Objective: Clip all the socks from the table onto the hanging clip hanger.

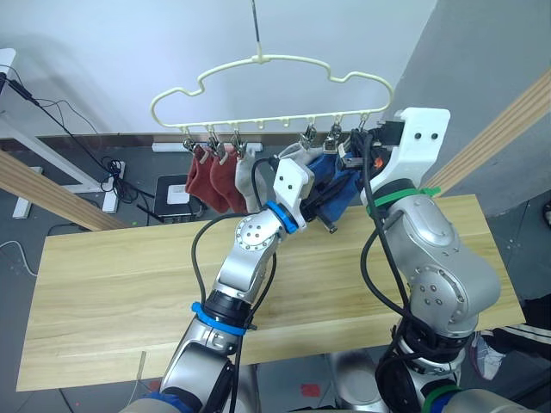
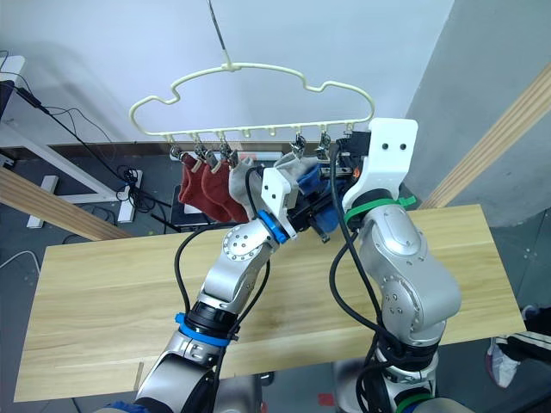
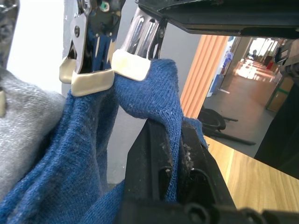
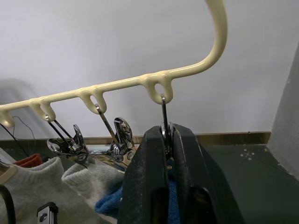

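While the pale yellow clip hanger (image 1: 271, 82) hangs by its long hook above the far edge of the wooden counter (image 1: 120, 284), both robot arms reach up to the right end of its row of clips. Two rust red socks (image 1: 211, 179) hang side by side from clips at the left end of the row. Just to their right hangs a light grey sock (image 1: 248, 181), and a second light grey sock (image 1: 293, 155) is clipped further right, partly hidden behind the left arm. Next come the blue socks (image 1: 337, 185), bunched together below the last clips on the right.

The left gripper (image 3: 175, 161) has its two black fingers closed on a fold of blue sock (image 3: 154, 100), just below a metal clip with a cream tip that bites the same fabric. A neighbouring clip holds more blue knit beside it.

The right gripper (image 4: 167, 154) is raised to the rightmost clip (image 4: 165, 130), its fingers pressed together around that clip's metal handles, directly under the hanger's last loop. Blue and grey knit shows just below those fingers.

Behind the counter, cables (image 1: 77, 142) lie on a dark floor.
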Motion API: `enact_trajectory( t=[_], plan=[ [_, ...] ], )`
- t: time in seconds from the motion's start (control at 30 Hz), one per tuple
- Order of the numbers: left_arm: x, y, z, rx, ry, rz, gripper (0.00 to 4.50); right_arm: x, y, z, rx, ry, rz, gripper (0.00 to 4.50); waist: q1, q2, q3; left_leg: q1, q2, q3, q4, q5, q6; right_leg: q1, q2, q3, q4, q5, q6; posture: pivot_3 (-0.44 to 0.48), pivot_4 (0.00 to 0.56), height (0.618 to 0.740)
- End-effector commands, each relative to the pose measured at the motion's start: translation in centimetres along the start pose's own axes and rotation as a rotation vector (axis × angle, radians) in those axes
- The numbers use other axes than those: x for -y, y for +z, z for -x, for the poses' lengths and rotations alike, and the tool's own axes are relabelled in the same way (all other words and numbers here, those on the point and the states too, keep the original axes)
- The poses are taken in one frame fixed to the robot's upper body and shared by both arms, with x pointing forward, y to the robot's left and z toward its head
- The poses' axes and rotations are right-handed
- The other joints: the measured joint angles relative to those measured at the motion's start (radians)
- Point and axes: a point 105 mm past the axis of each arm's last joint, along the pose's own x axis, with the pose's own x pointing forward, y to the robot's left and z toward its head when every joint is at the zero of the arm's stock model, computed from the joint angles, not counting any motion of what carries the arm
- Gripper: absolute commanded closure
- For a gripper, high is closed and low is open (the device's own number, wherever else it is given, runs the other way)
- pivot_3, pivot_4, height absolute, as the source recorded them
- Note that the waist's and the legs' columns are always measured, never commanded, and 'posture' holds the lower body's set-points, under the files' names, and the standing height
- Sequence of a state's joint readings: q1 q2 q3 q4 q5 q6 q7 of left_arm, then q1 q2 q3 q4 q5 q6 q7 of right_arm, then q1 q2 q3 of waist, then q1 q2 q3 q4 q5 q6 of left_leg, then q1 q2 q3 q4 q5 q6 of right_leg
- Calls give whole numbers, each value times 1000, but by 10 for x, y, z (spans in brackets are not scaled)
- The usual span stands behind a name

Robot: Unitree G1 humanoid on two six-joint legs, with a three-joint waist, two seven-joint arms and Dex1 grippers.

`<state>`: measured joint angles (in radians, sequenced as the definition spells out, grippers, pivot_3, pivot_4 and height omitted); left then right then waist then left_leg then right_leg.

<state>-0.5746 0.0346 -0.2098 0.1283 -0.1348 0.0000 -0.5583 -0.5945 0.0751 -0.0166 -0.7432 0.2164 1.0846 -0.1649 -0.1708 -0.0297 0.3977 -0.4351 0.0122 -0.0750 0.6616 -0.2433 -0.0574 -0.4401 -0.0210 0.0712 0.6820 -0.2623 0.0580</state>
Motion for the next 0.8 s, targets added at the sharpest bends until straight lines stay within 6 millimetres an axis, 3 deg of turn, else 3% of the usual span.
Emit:
enact_trajectory(
  t=[0.03, 0.13, 0.33, 0.6, 0.8],
  plan=[
    [6, 14, -4, 50, -19, -18, 4500, 1, 14, 7, 70, -5, 7, 2761, 0, 0, 0, 0, 0, 0, 0, 0, 0, 0, 0, 0, 0, 0, 0, -307, 379, 740],
    [7, 13, -4, 49, -22, -17, 4500, 3, 19, 9, 92, -4, 7, 1702, 0, 0, 0, 0, 0, 0, 0, 0, 0, 0, 0, 0, 0, 0, 0, -309, 379, 740],
    [9, 4, -1, 1, -38, -19, 4500, 15, 30, 14, 133, -2, 4, 1702, 0, 0, 0, 0, 0, 0, 0, 0, 0, 0, 0, 0, 0, 0, 0, -311, 378, 740],
    [23, -4, 13, -46, -160, -54, 2475, 26, 35, 20, 144, 31, 31, 1675, -1, 0, 0, 0, 0, 0, 0, 0, 0, 0, 0, 0, 0, 0, 0, -311, 370, 740],
    [21, -8, 44, -98, -201, -47, 1089, 36, 34, 27, 123, 61, 92, 1675, -1, 0, 0, 0, 1, 0, 0, 0, 0, 0, 0, 0, 0, 0, 0, -309, 363, 740]
  ],
)
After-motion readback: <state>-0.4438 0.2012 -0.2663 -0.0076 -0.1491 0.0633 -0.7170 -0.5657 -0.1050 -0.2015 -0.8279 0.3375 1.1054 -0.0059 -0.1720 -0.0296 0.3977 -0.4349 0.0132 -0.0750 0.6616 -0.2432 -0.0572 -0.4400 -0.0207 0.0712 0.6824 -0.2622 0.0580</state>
